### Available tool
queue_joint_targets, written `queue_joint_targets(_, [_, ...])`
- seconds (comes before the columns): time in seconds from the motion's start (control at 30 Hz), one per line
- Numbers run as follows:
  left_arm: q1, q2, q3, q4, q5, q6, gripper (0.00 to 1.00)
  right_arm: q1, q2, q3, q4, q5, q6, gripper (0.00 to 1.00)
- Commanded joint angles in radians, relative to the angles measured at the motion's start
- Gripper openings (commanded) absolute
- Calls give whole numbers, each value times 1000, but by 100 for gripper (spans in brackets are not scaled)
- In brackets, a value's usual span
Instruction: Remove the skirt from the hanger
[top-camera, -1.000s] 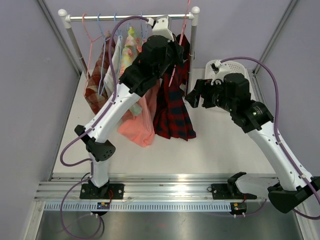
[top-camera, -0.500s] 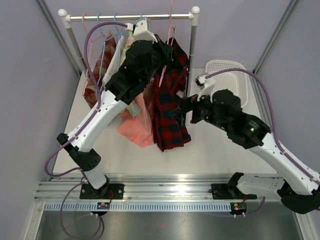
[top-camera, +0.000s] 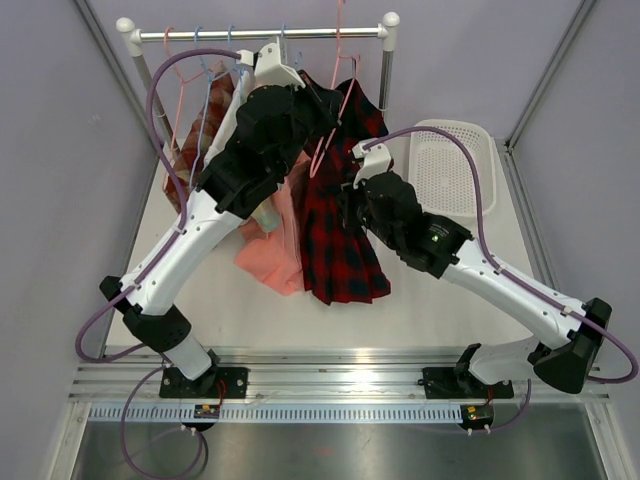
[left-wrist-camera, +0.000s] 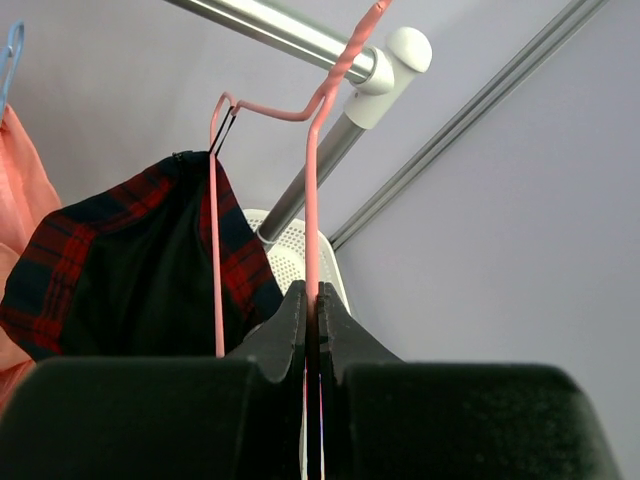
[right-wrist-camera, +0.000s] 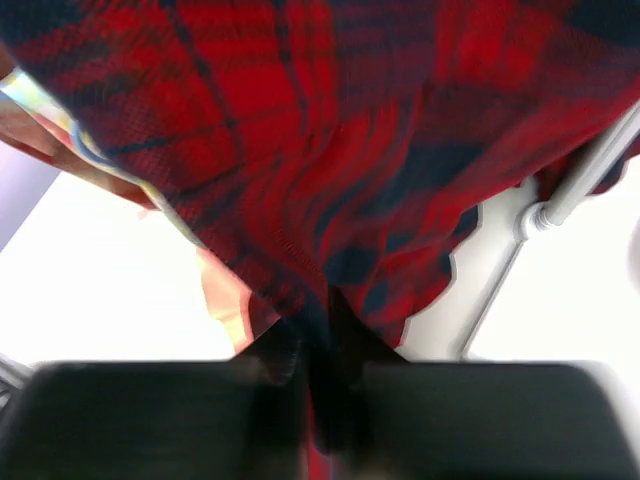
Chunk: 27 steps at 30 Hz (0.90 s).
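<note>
Nearby: a peach garment (top-camera: 272, 258) hangs under the rail (top-camera: 190, 35), touching the skirt's left edge; a brown checked garment (top-camera: 188, 172) hangs farther left on a pink hanger.
Basket: white basket (top-camera: 455, 165) on the worktop (top-camera: 450, 295), right of the rail's right post (top-camera: 384, 100).
In the way: the left arm crosses in front of the middle garments; the right post stands just beside the skirt.
Skirt: red-and-black checked skirt (top-camera: 340, 240), below the rail's right end, fixed at the waist to a pink hanger (left-wrist-camera: 311, 200).
Long axis: waist up by the rail, hem down toward the worktop and the arm bases.
Hanger: its hook crosses the rail near the right end cap.
Left pincer (left-wrist-camera: 312, 300): pressed together on the hanger's wire.
Right pincer (right-wrist-camera: 318, 330): nearly closed on a fold of the skirt, below the rail; that view is blurred.
</note>
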Motion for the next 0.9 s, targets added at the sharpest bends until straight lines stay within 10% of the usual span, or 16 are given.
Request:
queue_joint_targets(0.0, [-1, -90, -18, 149, -34, -3, 0, 8, -2, 57, 71, 35, 5, 0])
queue_joint_targets(0.43, [-21, -135, -282, 373, -252, -5, 0, 257, -102, 247, -168, -72, -82, 0])
queue_joint_targets(0.87, [-49, 25, -151, 416, -343, 133, 0, 624, 113, 701, -425, 49, -153, 0])
